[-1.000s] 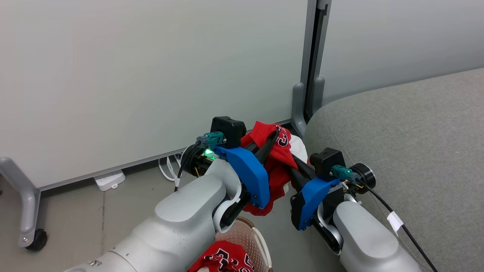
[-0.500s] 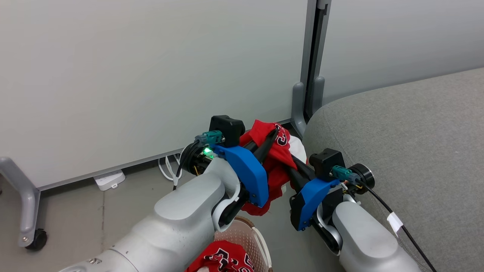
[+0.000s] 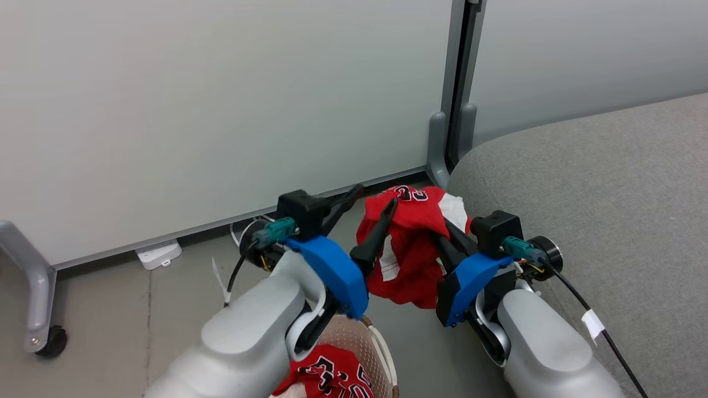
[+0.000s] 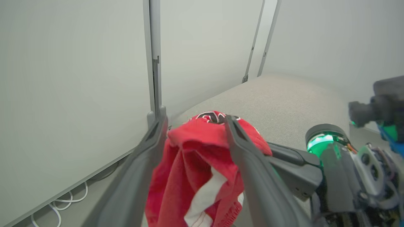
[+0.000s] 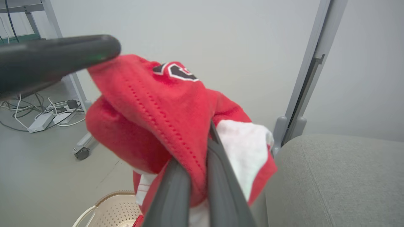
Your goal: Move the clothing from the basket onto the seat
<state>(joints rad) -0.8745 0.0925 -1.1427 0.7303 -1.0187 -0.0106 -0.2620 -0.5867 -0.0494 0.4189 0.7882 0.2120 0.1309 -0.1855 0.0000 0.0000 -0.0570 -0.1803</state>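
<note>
Right pincer clamps crumpled red white-trimmed jersey; left pincer gapes wide at its nine o'clock.

I see a grey floor bearing the basket just beside the seat, with a white power strip and loose cables along the wall.

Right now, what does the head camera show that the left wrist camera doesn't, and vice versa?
Head view: a second red jersey lying in the cream perforated plastic basket, plus a white power strip on the floor. Left wrist view: a green light glowing on the right arm's wrist. Both: the raised red jersey with white trim and the light grey fabric sofa cushion.
</note>
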